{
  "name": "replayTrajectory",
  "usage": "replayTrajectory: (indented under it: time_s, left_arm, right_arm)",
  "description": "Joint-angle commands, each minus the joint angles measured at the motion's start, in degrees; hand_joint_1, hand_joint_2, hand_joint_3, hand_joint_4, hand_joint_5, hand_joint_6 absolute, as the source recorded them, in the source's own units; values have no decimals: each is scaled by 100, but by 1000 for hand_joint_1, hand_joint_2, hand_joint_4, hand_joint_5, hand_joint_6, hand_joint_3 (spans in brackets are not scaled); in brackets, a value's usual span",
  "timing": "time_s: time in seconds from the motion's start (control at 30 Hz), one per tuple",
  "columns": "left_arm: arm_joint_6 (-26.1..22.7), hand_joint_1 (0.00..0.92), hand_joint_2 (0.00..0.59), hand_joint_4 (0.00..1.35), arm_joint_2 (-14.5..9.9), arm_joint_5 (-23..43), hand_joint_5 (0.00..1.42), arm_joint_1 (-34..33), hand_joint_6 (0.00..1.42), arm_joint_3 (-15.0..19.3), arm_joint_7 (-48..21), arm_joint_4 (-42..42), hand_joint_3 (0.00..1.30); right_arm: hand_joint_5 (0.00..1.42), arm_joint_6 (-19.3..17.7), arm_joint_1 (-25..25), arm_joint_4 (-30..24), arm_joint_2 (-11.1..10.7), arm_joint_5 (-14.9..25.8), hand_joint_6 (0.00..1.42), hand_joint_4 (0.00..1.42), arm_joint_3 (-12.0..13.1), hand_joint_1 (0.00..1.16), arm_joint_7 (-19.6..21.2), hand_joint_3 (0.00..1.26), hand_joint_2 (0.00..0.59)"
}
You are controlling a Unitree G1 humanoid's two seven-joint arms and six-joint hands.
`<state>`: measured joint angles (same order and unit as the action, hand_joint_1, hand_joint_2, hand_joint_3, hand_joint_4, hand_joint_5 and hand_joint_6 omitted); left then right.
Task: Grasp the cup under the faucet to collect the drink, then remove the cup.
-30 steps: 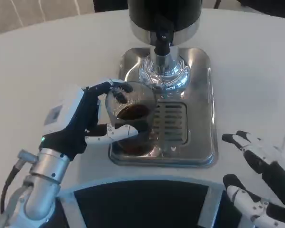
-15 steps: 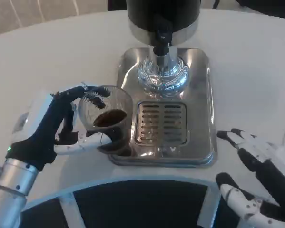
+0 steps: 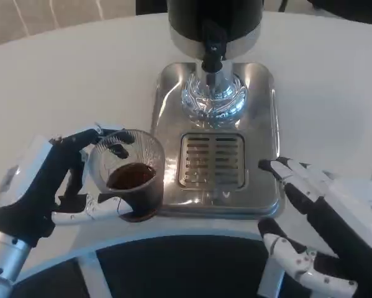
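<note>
Nearest, the right hand hovers well above the white bench with its fingers spread and empty, over near the right edge of the steel drip tray. The left hand wraps its fingers around the clear cup, upright, mouth up, dark drink inside, just left of the tray's grate. Beyond stands the black dispenser, its faucet over the tray.

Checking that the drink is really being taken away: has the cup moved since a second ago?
Yes. The cup, held by the left hand, has moved left and toward the robot, off the grate and clear of the faucet.
</note>
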<state>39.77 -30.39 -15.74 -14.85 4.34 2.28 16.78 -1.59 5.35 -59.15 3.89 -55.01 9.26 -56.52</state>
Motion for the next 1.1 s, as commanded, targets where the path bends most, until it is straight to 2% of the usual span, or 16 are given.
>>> replayTrajectory:
  time_s: [0.03, 0.4, 1.1]
  left_arm:
    - [180, 564, 29, 1236, -50, 260, 1423, 233, 1314, 202, -112, -328, 1011]
    - [286, 571, 22, 1236, -80, 484, 1424, 683, 1332, 432, -444, -783, 1010]
    - [397, 582, 8, 1222, -62, 757, 1424, 897, 1322, 518, -958, -980, 1001]
  right_arm:
    - [0, -136, -11, -85, 2, -102, 0, 0, -124, 135, -113, 36, 525]
    - [0, -342, -58, -85, -80, -159, 0, 0, -253, 141, -351, 35, 527]
    - [0, -511, 131, -85, 102, -555, 0, 0, -754, 144, -505, 34, 527]
